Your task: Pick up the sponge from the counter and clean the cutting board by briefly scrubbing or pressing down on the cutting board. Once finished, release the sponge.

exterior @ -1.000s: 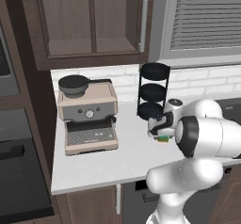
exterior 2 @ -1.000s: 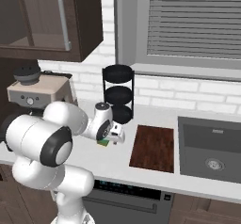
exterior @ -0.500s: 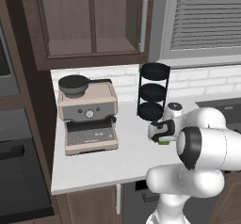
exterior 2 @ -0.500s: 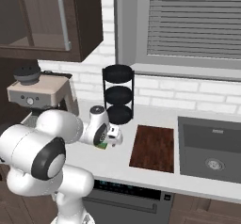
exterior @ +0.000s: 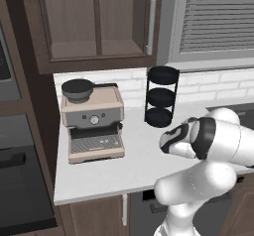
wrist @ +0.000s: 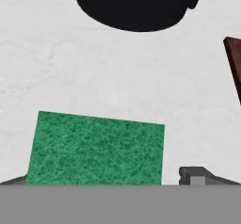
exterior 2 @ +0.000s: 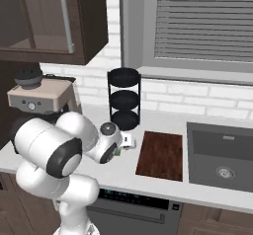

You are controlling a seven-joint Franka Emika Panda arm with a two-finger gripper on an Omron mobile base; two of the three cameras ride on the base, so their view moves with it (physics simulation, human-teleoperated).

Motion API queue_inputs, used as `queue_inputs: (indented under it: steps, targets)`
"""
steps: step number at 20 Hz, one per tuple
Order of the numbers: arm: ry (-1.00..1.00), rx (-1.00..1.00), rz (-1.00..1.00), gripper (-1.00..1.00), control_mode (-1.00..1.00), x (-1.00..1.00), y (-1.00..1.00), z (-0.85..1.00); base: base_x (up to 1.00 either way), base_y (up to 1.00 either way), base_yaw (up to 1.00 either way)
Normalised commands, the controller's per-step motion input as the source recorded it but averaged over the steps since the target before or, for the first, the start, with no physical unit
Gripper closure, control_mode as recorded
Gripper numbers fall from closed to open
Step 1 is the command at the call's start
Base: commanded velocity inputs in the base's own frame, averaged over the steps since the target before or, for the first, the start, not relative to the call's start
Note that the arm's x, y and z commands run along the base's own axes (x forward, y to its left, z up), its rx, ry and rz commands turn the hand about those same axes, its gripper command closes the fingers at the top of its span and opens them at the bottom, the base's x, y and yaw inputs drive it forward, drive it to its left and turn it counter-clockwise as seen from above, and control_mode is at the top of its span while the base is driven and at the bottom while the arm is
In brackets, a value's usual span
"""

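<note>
Hand view: sponge [wrist: 95, 148] close below; right base view: cutting board [exterior 2: 160, 154].

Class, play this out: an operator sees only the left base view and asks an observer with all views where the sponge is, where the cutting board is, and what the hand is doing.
Operator: Where is the sponge?
Observer: The sponge lies green side up on the counter, directly under the hand.
Operator: And the cutting board?
Observer: The cutting board lies flat between the black rack and the sink.
Operator: Is the hand gripping yet?
Observer: No. The hand is open above the sponge.
</note>
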Motion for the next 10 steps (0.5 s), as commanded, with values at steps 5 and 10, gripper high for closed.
queue_inputs:
  steps: [5,10]
  targets:
    - [-0.62,-0.15,0.16,-1.00,-1.00,0.04,0.12,-0.21,0.00,0.00,0.00]
    - [-0.59,-0.14,0.13,-1.00,-1.00,0.00,0.09,-0.39,0.00,0.00,0.00]
